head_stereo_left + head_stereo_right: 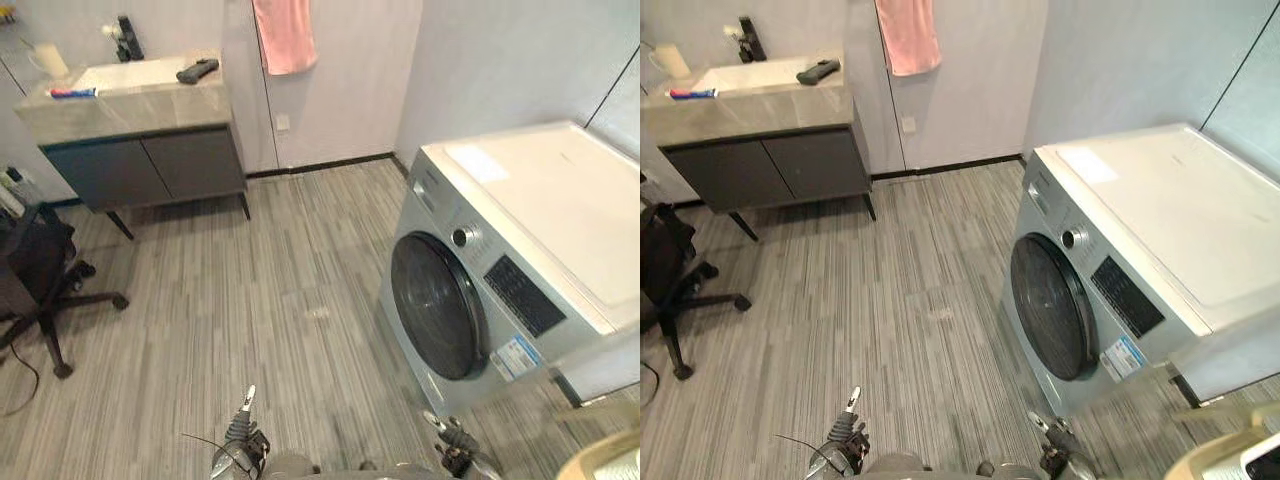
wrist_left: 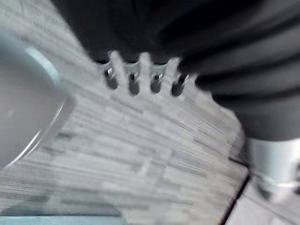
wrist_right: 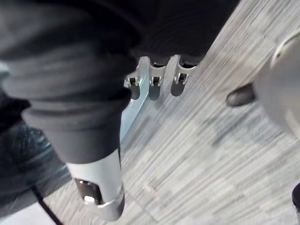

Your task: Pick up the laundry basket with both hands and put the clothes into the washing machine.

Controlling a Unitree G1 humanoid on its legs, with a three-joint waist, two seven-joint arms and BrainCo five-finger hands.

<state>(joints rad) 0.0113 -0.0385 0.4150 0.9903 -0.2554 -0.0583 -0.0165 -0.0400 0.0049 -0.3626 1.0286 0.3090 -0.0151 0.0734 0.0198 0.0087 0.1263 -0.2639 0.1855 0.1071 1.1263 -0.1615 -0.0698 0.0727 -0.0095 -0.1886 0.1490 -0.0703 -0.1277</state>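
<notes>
Hanging low over the grey striped plank floor (image 1: 270, 330), the left hand (image 2: 143, 70) and the right hand (image 3: 154, 79) both carry nothing. Each wrist view shows a row of silver fingers, loose and fairly straight, with bare floor past them, so neither has closed on anything.

A silver-grey front-loading washing machine with a white top (image 1: 530, 200) stands to the robot's right against the wall. Its dark round glass door (image 1: 435, 305) is closed and faces out into the room. I'd judge the door must be opened before any clothes can go in.

A pale tan curved rim (image 1: 598, 452) peeks in at the lower right corner, just past the washer's front corner. It may be the laundry basket, but too little shows to be sure, and I cannot tell what it holds. If it is, it sits off to the robot's right, so I'd say the robot has to turn and reach down for it with both hands. The task looks barely begun.

Across the room are a grey cabinet with a stone-look sink surface (image 1: 130, 105), a pink towel hanging on the wall (image 1: 284, 35) and a black office chair (image 1: 40, 265), all well apart from the work.
</notes>
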